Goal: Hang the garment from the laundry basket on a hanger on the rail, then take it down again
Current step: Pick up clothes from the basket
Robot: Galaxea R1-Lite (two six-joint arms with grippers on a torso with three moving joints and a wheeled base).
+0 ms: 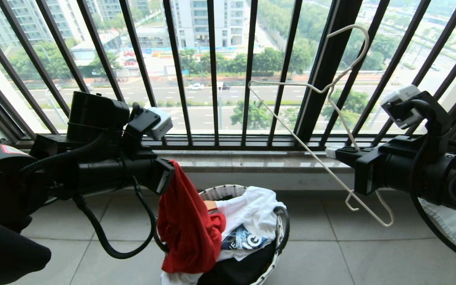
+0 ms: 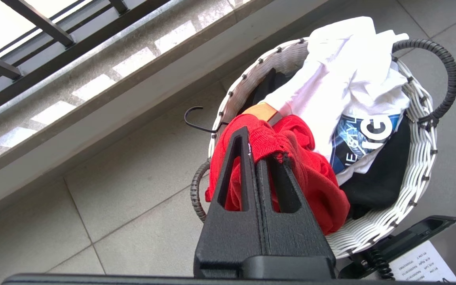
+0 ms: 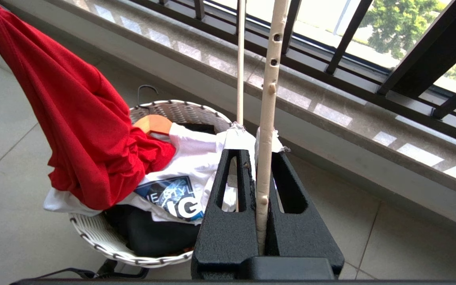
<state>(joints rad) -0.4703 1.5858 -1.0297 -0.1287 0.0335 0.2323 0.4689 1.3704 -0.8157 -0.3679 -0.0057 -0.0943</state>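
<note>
Left gripper (image 2: 265, 156) pinching red shirt (image 1: 186, 227) above basket (image 1: 281, 233); right gripper (image 3: 256, 152) clamped on hanger (image 1: 331, 89).

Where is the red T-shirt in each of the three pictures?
Head view: the red T-shirt hangs from the left gripper, low in the middle, over the basket's left side.
Left wrist view: in the centre, pinched between the black fingers.
Right wrist view: draped down the left side.
Shared landmark: the white woven laundry basket under it.
</note>
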